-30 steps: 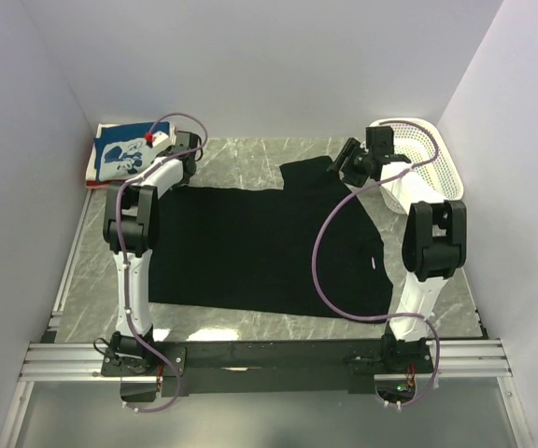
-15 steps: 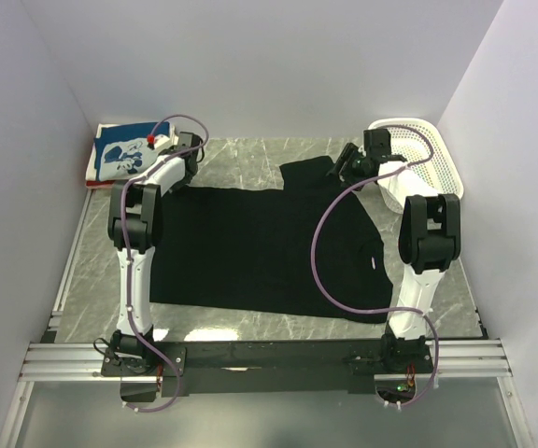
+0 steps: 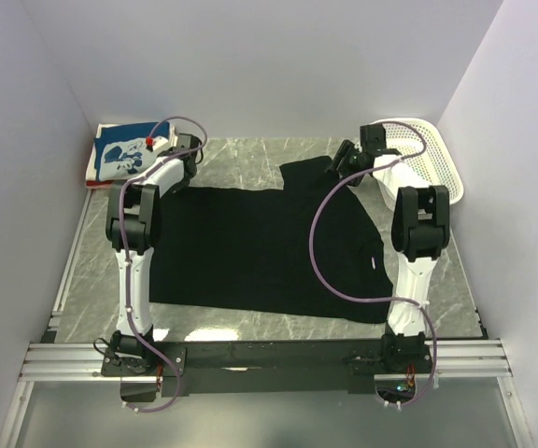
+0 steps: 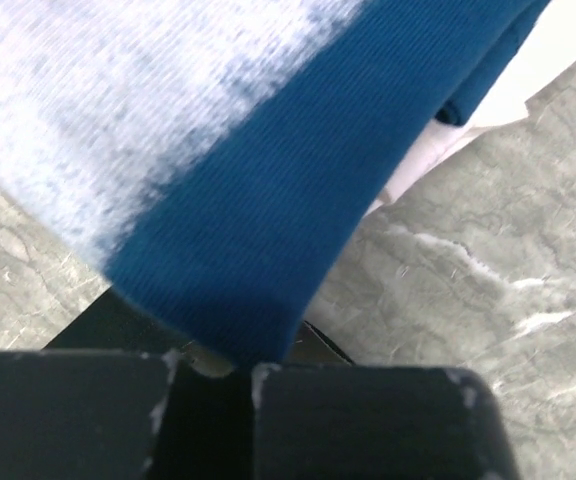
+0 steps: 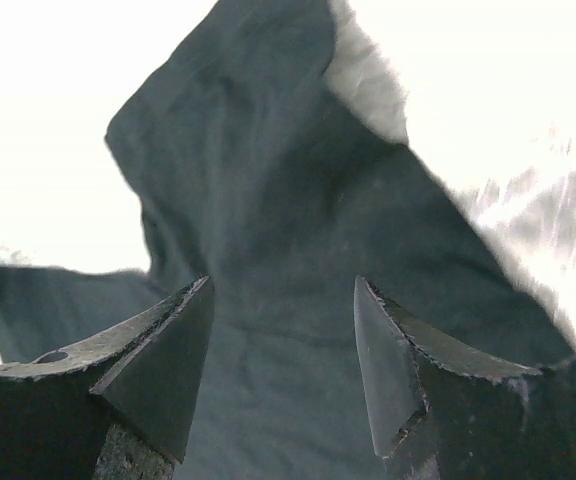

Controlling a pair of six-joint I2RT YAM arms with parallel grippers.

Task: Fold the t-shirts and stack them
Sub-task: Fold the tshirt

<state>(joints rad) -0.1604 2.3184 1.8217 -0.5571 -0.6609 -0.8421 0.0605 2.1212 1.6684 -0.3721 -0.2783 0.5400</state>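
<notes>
A: Left fingers (image 4: 68,410) are pressed together, and the edge of the blue printed shirt (image 4: 268,180) runs right down to the seam between them. Can't tell if that edge is nipped or just lying against the tips. Right fingers (image 5: 158,350) are spread wide with sleeve cloth of the black shirt (image 3: 260,243) under the gap. Nothing pinched there.

B: Where's the black shirt?

A: Flat on the marble table (image 3: 250,154), near side already folded in, collar to the right, far sleeve pointing at the back wall. The right gripper (image 3: 344,161) is over that sleeve. The left gripper (image 3: 166,147) is at the right edge of the folded stack, near the shirt's far-left corner. The blue shirt tops the stack, with a white one (image 4: 448,140) under it. The basket (image 3: 442,145) sits back right.

B: Step?

A: My read is the start of the next fold. The shirt is partly folded and both arms are up at its far edge.

B: Next?

A: Right drops and closes on the sleeve. Left has to end up on the black corner, not the blue edge, or it drags the stack. Then the 2 grips lift together and bring the far edge toward the near edge, kept level.

B: Materials?

A: The black is thin, matte and limp, with wrinkles round the sleeve, so it'll sag between grips. The blue has a fine ribbed knit and a fuzzy white print. The marble is smooth with grey veins, so cloth should slide. The basket is hard perforated plastic with rounded ends.
</notes>
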